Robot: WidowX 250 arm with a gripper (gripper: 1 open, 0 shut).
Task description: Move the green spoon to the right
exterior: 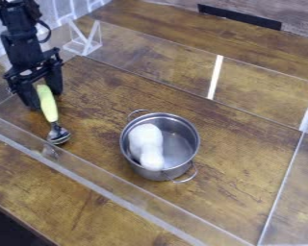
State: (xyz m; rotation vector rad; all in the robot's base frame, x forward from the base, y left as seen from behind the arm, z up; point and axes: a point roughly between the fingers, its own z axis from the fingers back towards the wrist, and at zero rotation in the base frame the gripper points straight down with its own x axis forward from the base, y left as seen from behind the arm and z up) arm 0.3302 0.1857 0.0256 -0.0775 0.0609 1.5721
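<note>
Brown wooden tabletop (227, 115); green spoon (49, 108) at its left, well apart from the pot (161, 146). Gripper (45, 90) at the handle; grip unconfirmed. Likely light, stiff, slick plastic; best pinched mid-handle.

silver pot (181, 142), white object (146, 147) inside it, wooden table (124, 207)

evenly lit wooden tabletop (241, 115), pale sheen toward upper left, shading inside metal pot (179, 144), low resolution, soft fine detail
</note>
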